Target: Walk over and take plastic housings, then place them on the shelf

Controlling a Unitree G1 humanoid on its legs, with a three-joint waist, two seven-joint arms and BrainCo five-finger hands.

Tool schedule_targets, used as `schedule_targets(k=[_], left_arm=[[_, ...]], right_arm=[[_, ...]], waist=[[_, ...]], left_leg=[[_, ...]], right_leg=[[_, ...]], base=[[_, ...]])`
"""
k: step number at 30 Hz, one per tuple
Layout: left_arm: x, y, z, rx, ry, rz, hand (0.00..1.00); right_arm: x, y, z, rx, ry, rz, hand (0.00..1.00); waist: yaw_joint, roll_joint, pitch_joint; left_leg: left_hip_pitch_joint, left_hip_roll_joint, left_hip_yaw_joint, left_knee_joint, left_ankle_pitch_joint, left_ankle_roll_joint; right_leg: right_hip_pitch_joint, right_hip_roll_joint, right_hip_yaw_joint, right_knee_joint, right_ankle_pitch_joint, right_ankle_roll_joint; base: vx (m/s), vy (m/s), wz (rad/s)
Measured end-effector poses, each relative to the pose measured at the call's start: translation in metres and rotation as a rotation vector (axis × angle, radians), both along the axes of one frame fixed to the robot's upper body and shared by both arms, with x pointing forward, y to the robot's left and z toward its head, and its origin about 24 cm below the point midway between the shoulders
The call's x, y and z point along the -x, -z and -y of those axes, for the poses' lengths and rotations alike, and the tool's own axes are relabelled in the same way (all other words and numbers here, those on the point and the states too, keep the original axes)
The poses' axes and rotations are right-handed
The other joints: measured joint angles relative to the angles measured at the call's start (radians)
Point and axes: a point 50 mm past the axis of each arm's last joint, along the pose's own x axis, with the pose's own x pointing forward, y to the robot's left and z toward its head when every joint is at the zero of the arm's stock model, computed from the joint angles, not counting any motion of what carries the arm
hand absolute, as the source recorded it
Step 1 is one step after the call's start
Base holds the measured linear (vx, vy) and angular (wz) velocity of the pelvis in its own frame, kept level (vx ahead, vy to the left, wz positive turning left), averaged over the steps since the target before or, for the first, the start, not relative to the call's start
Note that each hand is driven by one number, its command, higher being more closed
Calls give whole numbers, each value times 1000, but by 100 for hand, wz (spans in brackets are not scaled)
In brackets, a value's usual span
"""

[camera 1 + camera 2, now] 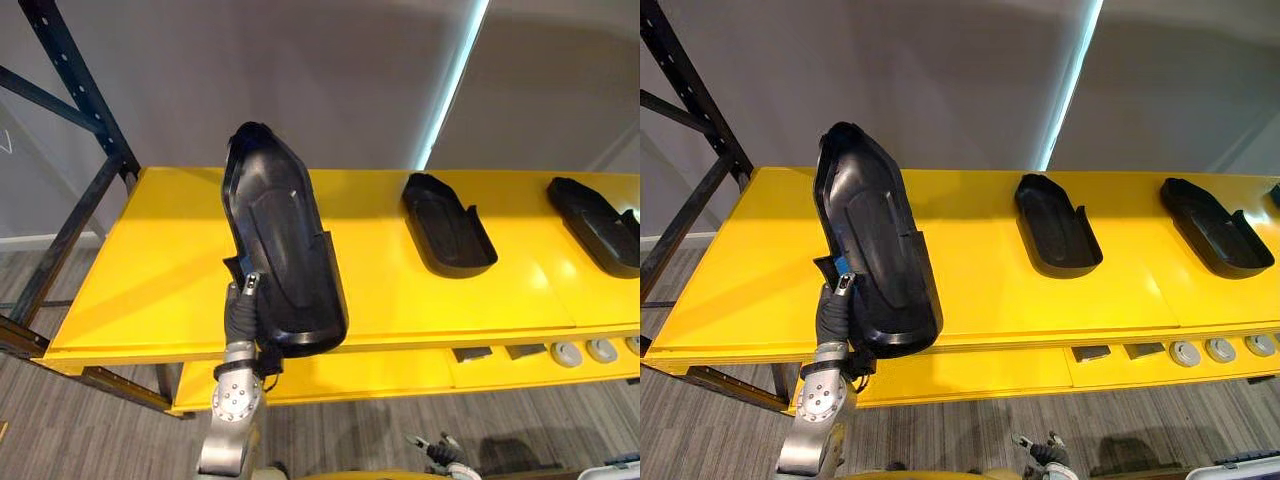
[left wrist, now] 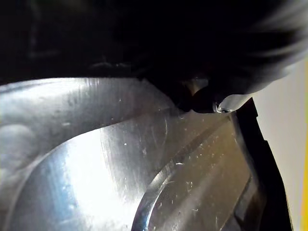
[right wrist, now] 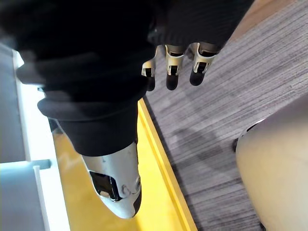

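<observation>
Grey wall (image 1: 300,70) rises behind a yellow shelf (image 1: 170,270) carried by a dark rack upright (image 1: 80,85) at its left end. Over the shelf's left half, the left hand (image 1: 243,315) holds a black plastic housing (image 1: 285,250) by its wide end at the front edge, thumb on the inner wall and fingers behind it. The piece is tilted up with its narrow end toward the wall. A second housing (image 1: 447,225) lies flat near the shelf's middle, and a third housing (image 1: 595,225) lies toward the right edge. The lower shelf (image 1: 380,375) carries round grey parts (image 1: 567,353). The right hand (image 3: 173,67) hangs over the grey floor (image 3: 231,110), fingers relaxed and empty.
</observation>
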Motion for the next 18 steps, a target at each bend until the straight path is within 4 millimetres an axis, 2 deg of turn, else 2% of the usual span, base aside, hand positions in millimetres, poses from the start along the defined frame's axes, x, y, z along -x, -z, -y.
schedule_targets(k=[6, 10, 15, 18], left_arm=[[-17, 13, -35, -157, -126, -91, 100], [-19, 21, -52, -222, -180, -155, 100], [-31, 29, -64, -294, -211, -217, 100], [-38, 23, -69, -298, -245, -198, 100]], right_arm=[[2, 0, 6, 20, -42, -9, 0], [0, -1, 7, 20, -49, -5, 0], [-3, -1, 8, 31, -75, -4, 0], [-4, -1, 10, 42, -95, -10, 0]], waist=[[-2, 34, -31], [-14, 47, -29], [-23, 50, -27], [-23, 50, -27]], left_leg=[[70, -32, 8, -203, 120, 2], [65, -29, 8, -210, 123, 2], [42, -29, 10, -210, 123, -7], [40, -31, 17, -210, 122, -6]], right_leg=[[0, 5, 5, -51, 43, 2], [-2, 13, 14, -82, 58, 4], [-18, 15, 19, -104, 75, 7], [-17, 16, 31, -118, 85, 3]], base=[[-88, 24, -2], [-105, -10, -7], [-31, -11, -3], [46, -1, -9]])
